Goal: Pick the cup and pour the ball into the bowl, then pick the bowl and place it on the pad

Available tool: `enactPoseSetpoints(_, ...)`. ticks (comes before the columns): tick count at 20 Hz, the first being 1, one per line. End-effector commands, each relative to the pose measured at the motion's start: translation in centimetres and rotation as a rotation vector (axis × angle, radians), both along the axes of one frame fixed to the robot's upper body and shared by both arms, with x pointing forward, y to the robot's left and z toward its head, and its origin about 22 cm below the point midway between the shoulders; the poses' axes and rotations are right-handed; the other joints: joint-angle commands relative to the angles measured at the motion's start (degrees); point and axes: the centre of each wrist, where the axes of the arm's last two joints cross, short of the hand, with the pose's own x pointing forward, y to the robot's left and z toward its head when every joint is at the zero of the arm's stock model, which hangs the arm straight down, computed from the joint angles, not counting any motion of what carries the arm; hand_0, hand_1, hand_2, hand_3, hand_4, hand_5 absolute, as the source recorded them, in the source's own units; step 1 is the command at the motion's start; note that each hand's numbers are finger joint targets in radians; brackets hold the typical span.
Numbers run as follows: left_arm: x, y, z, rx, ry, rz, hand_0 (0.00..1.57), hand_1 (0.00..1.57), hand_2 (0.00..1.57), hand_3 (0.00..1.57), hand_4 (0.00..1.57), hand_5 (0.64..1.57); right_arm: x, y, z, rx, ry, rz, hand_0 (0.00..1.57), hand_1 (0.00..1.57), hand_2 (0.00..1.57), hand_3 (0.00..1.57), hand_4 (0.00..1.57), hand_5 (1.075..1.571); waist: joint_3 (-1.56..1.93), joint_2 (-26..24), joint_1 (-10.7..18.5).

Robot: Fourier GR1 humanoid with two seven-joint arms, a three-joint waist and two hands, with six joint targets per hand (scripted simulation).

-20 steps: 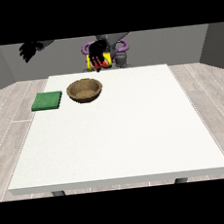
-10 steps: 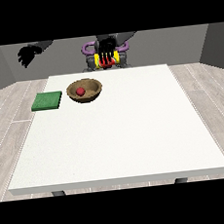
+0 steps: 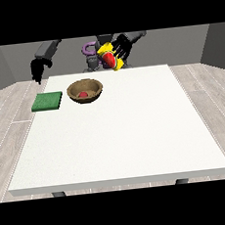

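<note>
A brown bowl (image 3: 85, 90) stands on the white table (image 3: 122, 143) near its far left part, with a small red ball (image 3: 83, 94) lying inside it. Left of the bowl lies the flat green pad (image 3: 47, 101). Behind and to the right of the bowl, above the table's far edge, the hand at the view's right (image 3: 122, 45) is curled round a yellow cup (image 3: 108, 59). The cup is tilted, and the red picture on its outside faces the camera. The hand at the view's left (image 3: 37, 69) hangs in the air above the table's far left corner, fingers relaxed, holding nothing.
The robot's torso (image 3: 93, 57) stands behind the table's far edge. Grey plank floor surrounds the table. The table's near half and right side hold nothing else that I can see.
The red ball has dropped into the bowl and settled there. The cup, tipped over the bowl a second ago, has moved up and to the right. The hand at the view's left came lower.
</note>
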Motion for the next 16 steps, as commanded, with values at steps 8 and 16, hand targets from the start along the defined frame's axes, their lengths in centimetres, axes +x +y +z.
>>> enactPoseSetpoints(8,1.0,13.2,9.5,-0.549,-0.014,-0.390,0.00,0.00,0.00,0.00,0.24,1.490,-0.8,1.0,-1.6,0.054,-0.041,-0.199,0.00,0.00,0.00,0.00,0.00,1.570,0.58,6.6,12.0)
enactPoseSetpoints(16,1.6,25.8,12.4,-0.590,-0.019,-0.376,0.00,0.00,0.00,0.00,0.31,1.508,1.8,6.2,-2.3,0.094,-0.021,-0.164,0.00,0.00,0.00,0.00,0.00,1.568,0.87,7.0,9.7)
